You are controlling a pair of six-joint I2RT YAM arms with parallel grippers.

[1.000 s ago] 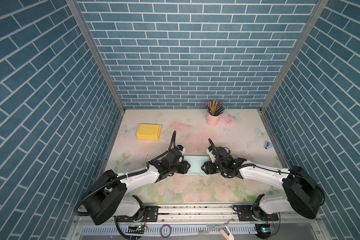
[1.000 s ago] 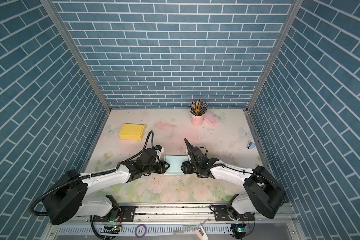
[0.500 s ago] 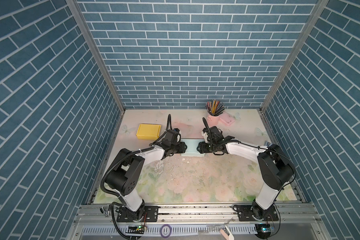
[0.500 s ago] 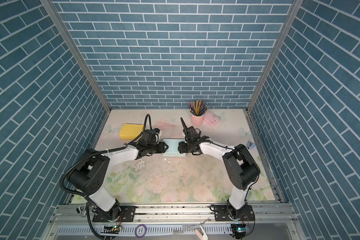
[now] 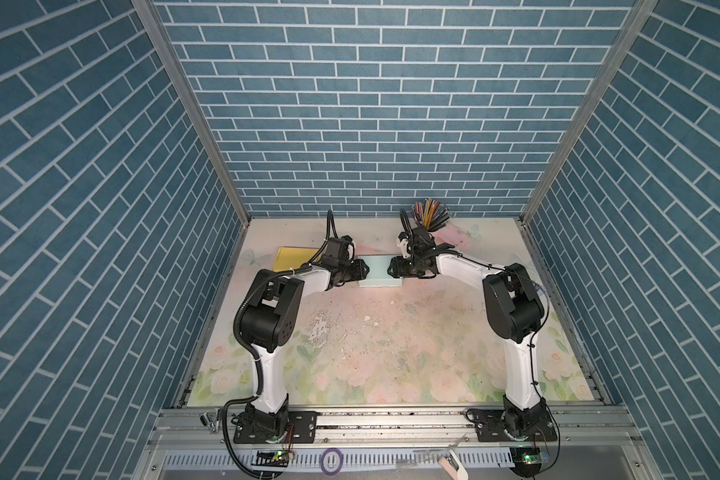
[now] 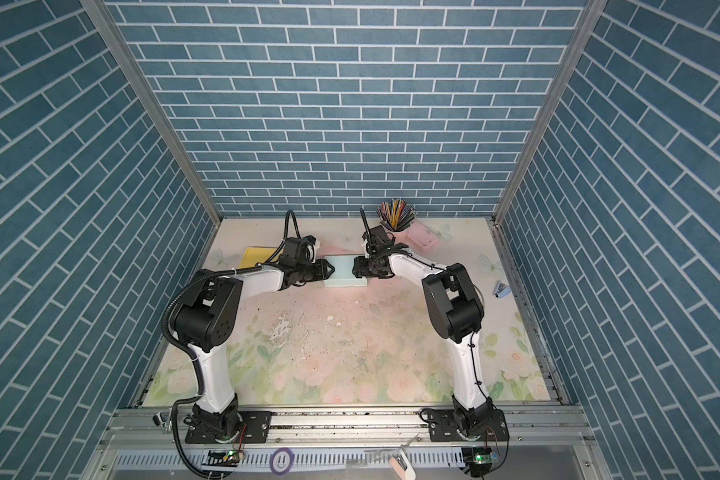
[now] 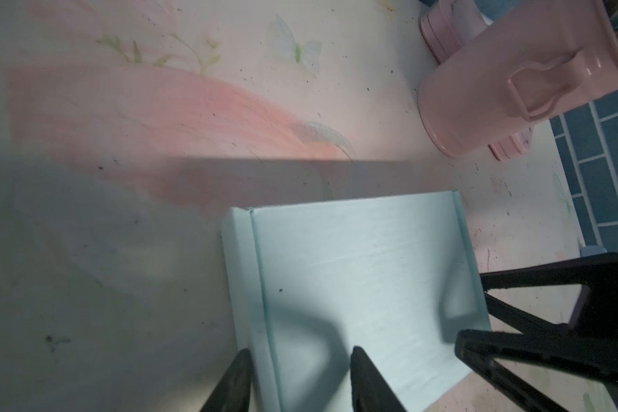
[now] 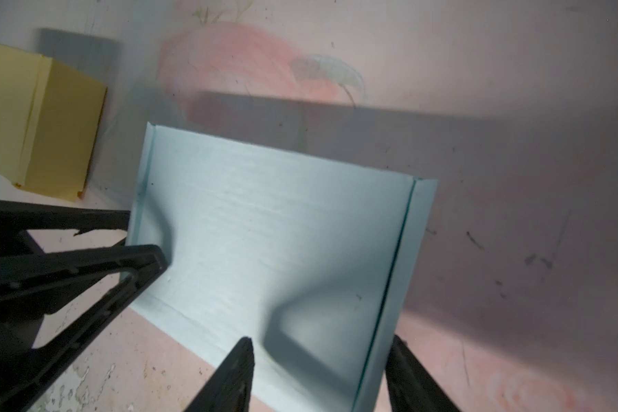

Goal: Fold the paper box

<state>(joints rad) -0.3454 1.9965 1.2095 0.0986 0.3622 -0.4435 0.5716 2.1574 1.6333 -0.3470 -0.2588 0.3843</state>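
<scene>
The pale blue paper box (image 5: 380, 272) (image 6: 345, 272) lies closed and flat at the far middle of the table, between my two grippers. In both top views my left gripper (image 5: 364, 271) meets its left end and my right gripper (image 5: 391, 270) its right end. In the left wrist view the left gripper (image 7: 298, 351) holds the box's left end: one fingertip beside the box's narrow side face, the other over the top panel (image 7: 364, 267). The right gripper (image 8: 320, 342) holds the right end in the same way. Both pairs of fingers clamp the box.
A folded yellow box (image 5: 294, 259) (image 8: 40, 125) sits just left of the blue one, behind the left wrist. A pink cup (image 7: 514, 89) full of coloured pencils (image 6: 395, 212) and a flat pink case (image 6: 422, 239) stand far right. A small blue item (image 6: 500, 289) lies by the right wall.
Both arms have stretched from the near middle of the table to the far part. The blue box has travelled with them, staying between the two grippers.
</scene>
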